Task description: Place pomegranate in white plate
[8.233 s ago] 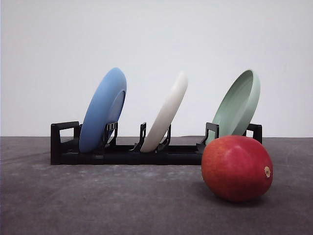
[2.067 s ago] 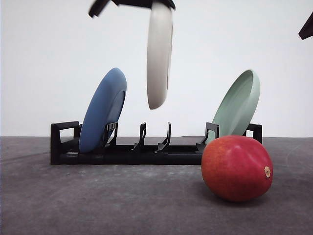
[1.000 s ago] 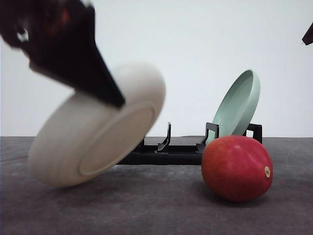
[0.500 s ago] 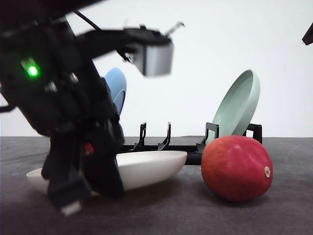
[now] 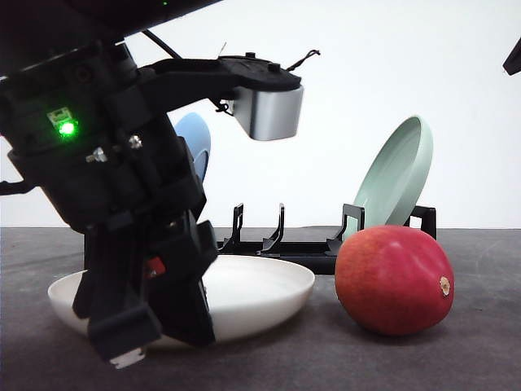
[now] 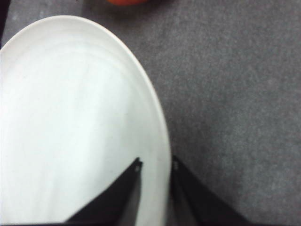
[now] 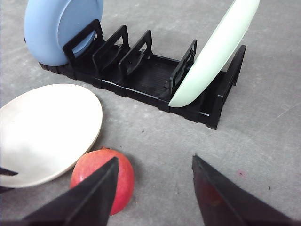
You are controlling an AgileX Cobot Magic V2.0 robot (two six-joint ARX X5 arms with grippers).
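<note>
Grey counter [image 5: 391, 362]: the white plate [image 5: 260, 289] now lay flat, left tool [image 6: 155, 165] still pinching its rim; right tool [image 7: 153, 172] spread; pomegranate [image 5: 395, 279] waited at its 3 o'clock.

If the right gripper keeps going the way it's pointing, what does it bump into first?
Probably bare table. The right gripper hangs open, pointing down at grey tabletop between the pomegranate and the black rack. Its one finger sits close beside the fruit, so a brush is possible; depth is unclear.
</note>
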